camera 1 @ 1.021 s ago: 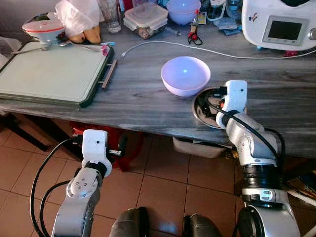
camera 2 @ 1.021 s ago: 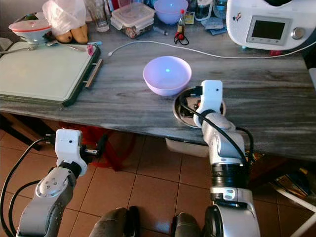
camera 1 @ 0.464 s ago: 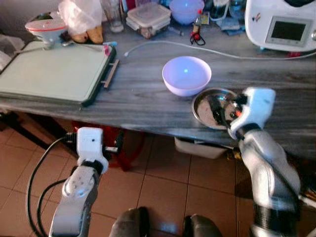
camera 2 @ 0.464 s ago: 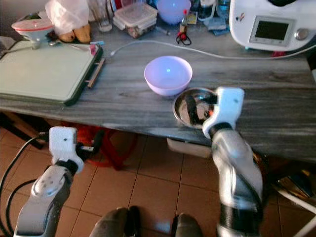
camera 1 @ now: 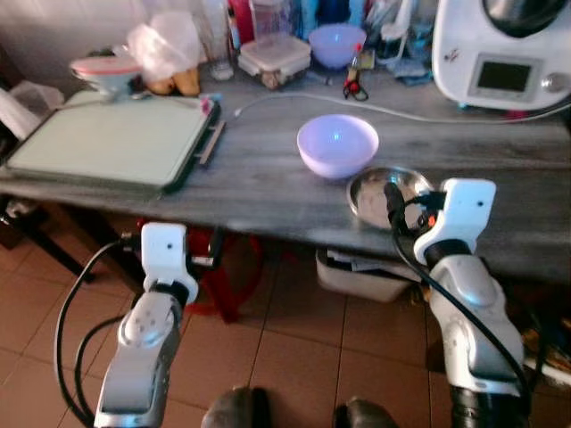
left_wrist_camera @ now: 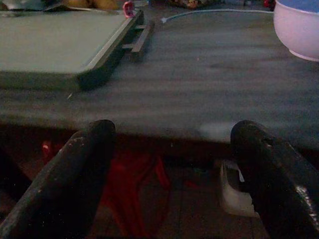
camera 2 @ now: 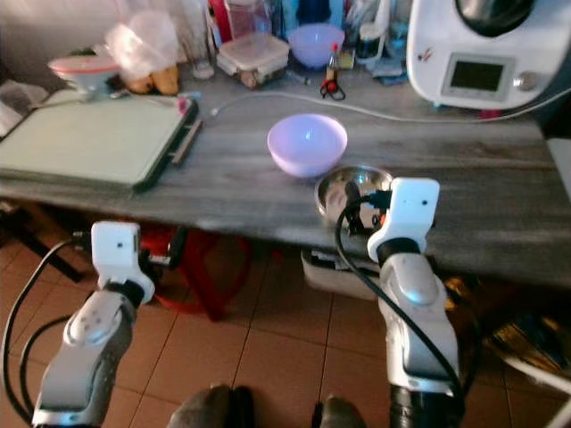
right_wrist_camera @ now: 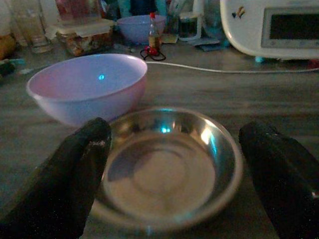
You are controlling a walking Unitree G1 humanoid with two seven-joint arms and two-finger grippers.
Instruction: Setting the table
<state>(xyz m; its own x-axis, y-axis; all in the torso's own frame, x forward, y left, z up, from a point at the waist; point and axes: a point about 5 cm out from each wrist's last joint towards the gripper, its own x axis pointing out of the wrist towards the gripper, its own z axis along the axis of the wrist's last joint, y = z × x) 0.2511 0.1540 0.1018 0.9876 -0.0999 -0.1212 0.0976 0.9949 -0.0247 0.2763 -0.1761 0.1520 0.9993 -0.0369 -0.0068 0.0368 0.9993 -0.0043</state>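
A steel bowl point(right_wrist_camera: 164, 169) sits empty near the front edge of the grey table point(camera 1: 259, 178). Just behind it, close to its rim, stands a lilac plastic bowl point(camera 1: 337, 144). My right gripper point(right_wrist_camera: 177, 132) is open at the table's edge, higher than the steel bowl, one finger on each side of it and nothing held. In the head views one black finger point(camera 1: 393, 200) covers part of the steel bowl point(camera 1: 375, 187). My left gripper point(left_wrist_camera: 172, 132) is open and empty below the table's front edge, left of the bowls.
A green tray point(camera 1: 116, 143) lies on the table's left. A white kitchen appliance point(camera 1: 500, 53) stands at the back right, its white cable point(camera 1: 294, 89) running across. Containers and a second lilac bowl point(camera 1: 337, 40) crowd the back. A red stool point(camera 1: 223, 267) and white box point(camera 1: 366, 272) sit underneath.
The camera has drawn back and tilted up. My right gripper has risen above the steel bowl. The bowls have stayed in place.
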